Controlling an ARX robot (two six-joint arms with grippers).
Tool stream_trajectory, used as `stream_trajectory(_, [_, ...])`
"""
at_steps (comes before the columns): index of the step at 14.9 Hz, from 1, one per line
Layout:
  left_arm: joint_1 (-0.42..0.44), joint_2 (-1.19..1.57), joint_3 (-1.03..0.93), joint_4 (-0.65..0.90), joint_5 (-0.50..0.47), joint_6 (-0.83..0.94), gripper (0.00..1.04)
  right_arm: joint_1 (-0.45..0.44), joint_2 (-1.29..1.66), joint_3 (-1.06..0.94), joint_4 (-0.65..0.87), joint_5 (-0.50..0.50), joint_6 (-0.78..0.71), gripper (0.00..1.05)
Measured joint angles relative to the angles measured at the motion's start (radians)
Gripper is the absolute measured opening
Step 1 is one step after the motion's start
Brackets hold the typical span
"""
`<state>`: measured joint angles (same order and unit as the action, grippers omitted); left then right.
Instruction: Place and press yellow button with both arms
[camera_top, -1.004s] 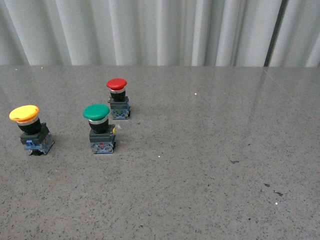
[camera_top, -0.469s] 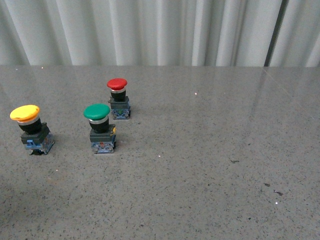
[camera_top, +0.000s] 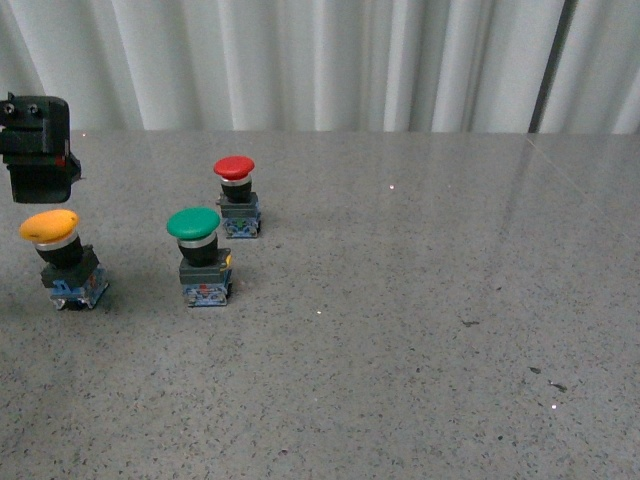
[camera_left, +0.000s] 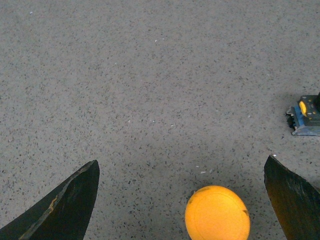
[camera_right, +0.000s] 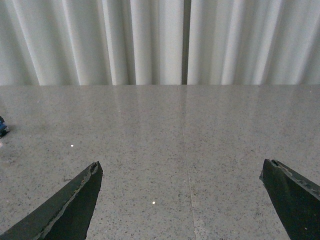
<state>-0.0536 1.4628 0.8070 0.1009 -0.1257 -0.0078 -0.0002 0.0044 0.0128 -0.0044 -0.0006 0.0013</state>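
Observation:
The yellow button (camera_top: 62, 256) stands upright at the far left of the grey table, with a yellow cap, black body and blue-grey base. My left gripper (camera_top: 38, 172) hangs just above and behind it, open and empty. In the left wrist view the yellow cap (camera_left: 217, 213) lies between the two spread black fingers (camera_left: 65, 200), nearer the other finger, untouched. My right gripper (camera_right: 182, 197) is open and empty over bare table; it does not show in the front view.
A green-capped button (camera_top: 200, 255) stands right of the yellow one, and a red-capped button (camera_top: 236, 195) behind it. A button's blue-grey base (camera_left: 305, 114) shows at the left wrist view's edge. White curtains (camera_top: 320, 60) hang behind the table.
My left gripper has come into the front view at the far left, above the yellow button. The buttons have not moved.

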Motion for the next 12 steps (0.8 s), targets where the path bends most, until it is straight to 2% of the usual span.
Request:
stream_trajectory(6, [0.014, 0.091, -0.037, 0.089, 0.095, -0.007, 0.98, 0.000, 0.000, 0.000, 0.000, 0.000, 0.000, 0.98])
stream_trajectory(10, [-0.004, 0.111, -0.037, 0.081, 0.095, 0.039, 0.97, 0.000, 0.000, 0.000, 0.000, 0.000, 0.000, 0.98])
stream_trajectory(12, [-0.005, 0.111, -0.038, 0.087, 0.085, 0.052, 0.74, 0.000, 0.000, 0.000, 0.000, 0.000, 0.000, 0.98])
